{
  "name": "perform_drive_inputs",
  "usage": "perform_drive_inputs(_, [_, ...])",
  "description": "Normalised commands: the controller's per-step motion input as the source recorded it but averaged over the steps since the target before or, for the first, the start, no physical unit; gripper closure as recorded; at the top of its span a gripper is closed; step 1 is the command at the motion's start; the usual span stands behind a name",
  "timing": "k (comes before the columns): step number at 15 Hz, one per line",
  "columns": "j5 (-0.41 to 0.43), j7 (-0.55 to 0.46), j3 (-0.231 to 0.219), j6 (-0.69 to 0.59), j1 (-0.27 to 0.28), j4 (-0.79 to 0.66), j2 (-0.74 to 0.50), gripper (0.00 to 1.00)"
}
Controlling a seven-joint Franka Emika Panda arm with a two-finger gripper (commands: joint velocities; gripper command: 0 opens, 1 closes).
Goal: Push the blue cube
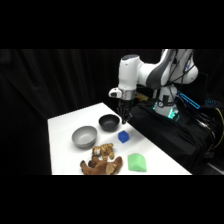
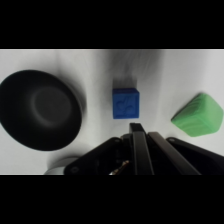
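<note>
The blue cube is a small deep-blue block on the white table, right of the bowls. My gripper hangs just above and behind it, with the black bowl off to the left. In the wrist view the cube lies straight ahead of the gripper, a short gap away and untouched. The fingers are pressed together in one dark column, shut on nothing.
The black bowl sits close to the cube's left in the wrist view. A grey bowl stands beside it. A light-green rounded block and a brown plush toy lie near the table's front edge.
</note>
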Motion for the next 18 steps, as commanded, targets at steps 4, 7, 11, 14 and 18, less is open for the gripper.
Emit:
perform_drive_inputs(4, [-0.210,0.23,0.030,0.37,-0.022,-0.03,0.27,0.97])
perform_drive_inputs(7, [-0.270,0.25,-0.057,0.40,0.027,0.06,0.34,0.97])
perform_drive_inputs(11, [-0.231,0.20,-0.183,0.35,0.130,0.12,0.37,0.97])
perform_drive_inputs(14, [-0.078,0.09,-0.213,0.28,0.201,0.14,0.32,0.98])
perform_drive_inputs(18, [-0.083,0.09,-0.171,0.05,0.190,0.02,0.02,0.97])
